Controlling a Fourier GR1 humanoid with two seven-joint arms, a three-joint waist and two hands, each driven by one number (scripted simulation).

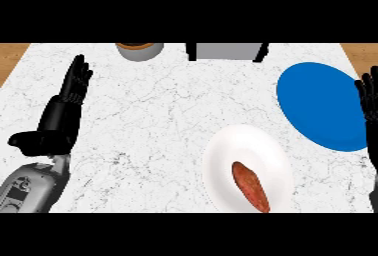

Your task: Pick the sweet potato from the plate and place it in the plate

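Looking at the counter, you are at the very start: the sweet potato (251,186) lies untouched on the white plate (221,160), at about 5 o'clock on it. Your right hand (368,102) rests at the right edge, fingers straight, holding nothing, over the blue plate (317,100). The potato lies at about 7 o'clock from this hand, well apart. I think you must next reach down-left to it. The left hand (70,92) rests open at the left.
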